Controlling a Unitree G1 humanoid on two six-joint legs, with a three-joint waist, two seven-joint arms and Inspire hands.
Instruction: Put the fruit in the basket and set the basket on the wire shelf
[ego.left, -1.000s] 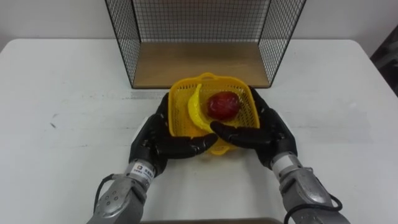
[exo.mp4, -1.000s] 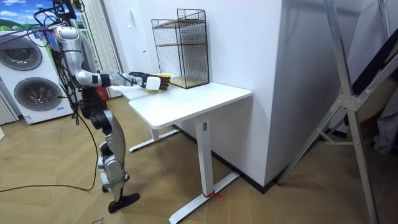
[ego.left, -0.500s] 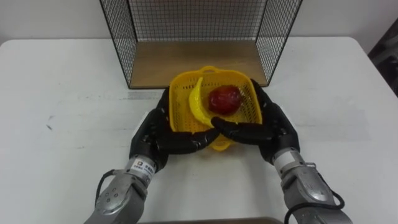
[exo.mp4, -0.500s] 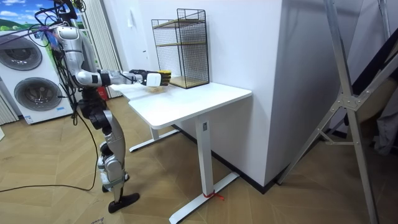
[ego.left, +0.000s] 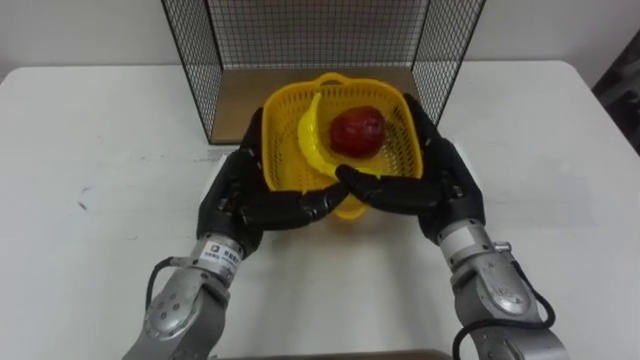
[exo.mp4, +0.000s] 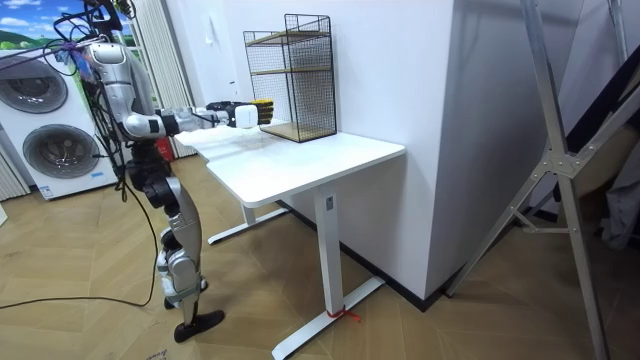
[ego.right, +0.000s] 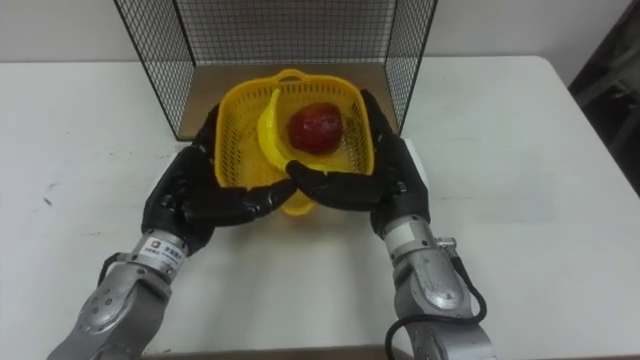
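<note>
A yellow plastic basket (ego.left: 378, 112) (ego.right: 232, 146) holds a red apple (ego.left: 357, 130) (ego.right: 316, 127) and a yellow banana (ego.left: 311, 140) (ego.right: 268, 128). Both black hands carry it above the white table, just in front of the wire shelf (ego.left: 320, 45) (ego.right: 280, 40). My left hand (ego.left: 240, 195) (ego.right: 185, 200) cups the basket's left side, thumb laid across the front rim. My right hand (ego.left: 440, 185) (ego.right: 395, 185) cups its right side the same way. The basket's far rim reaches over the shelf's wooden bottom board (ego.left: 245, 105). In the room view the basket (exo.mp4: 262, 103) is held at the shelf's (exo.mp4: 292, 75) opening.
The white table (ego.left: 90, 150) (exo.mp4: 300, 160) spreads wide on both sides of the shelf. The shelf's wire side walls (ego.left: 190, 65) stand close to either side of the basket. Washing machines (exo.mp4: 50, 120) stand behind me in the room view.
Both hands have lifted the basket and carried it forward toward the shelf opening. Its far rim now overlaps the wooden board.
</note>
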